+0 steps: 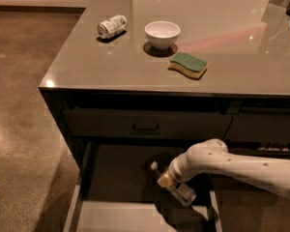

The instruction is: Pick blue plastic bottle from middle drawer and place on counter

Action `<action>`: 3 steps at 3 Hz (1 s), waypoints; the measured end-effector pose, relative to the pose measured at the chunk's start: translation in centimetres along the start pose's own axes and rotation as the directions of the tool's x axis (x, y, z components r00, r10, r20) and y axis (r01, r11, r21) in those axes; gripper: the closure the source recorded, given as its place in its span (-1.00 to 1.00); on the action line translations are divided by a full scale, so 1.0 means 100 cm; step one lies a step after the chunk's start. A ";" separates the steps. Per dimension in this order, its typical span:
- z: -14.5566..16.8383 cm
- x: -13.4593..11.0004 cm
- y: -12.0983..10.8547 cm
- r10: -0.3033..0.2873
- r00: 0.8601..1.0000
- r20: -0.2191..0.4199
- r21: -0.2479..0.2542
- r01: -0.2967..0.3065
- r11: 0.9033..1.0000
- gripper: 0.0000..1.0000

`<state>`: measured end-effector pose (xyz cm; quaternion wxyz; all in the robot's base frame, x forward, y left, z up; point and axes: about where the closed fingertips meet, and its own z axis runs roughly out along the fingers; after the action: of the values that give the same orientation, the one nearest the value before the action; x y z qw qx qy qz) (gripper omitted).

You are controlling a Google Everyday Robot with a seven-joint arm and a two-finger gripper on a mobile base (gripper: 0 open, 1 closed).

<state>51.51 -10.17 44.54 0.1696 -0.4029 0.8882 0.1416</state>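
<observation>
The blue plastic bottle [180,190], clear with a white cap at its upper left end, hangs tilted over the open middle drawer [111,215]. My gripper [170,179] is at the end of the white arm that reaches in from the right. It is shut on the bottle near its neck and holds it a little above the drawer's floor. A dark shadow lies under the bottle. The counter [111,62] is above, over the dark cabinets.
On the counter lie a crushed silver-white can [111,26], a white bowl [162,33] and a green-and-yellow sponge [187,64]. A closed drawer front with a black handle [145,128] sits just above the open drawer. Brown floor lies to the left.
</observation>
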 end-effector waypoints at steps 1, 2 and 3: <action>-0.062 -0.040 0.011 0.036 0.987 0.159 -0.080 -0.024 0.997 1.00; -0.169 -0.078 0.051 -0.008 0.932 0.362 -0.174 0.076 0.982 1.00; -0.249 -0.068 0.053 -0.082 0.871 0.485 -0.132 0.165 0.977 1.00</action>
<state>47.00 -11.94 70.45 0.3569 -0.4246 0.7761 0.3000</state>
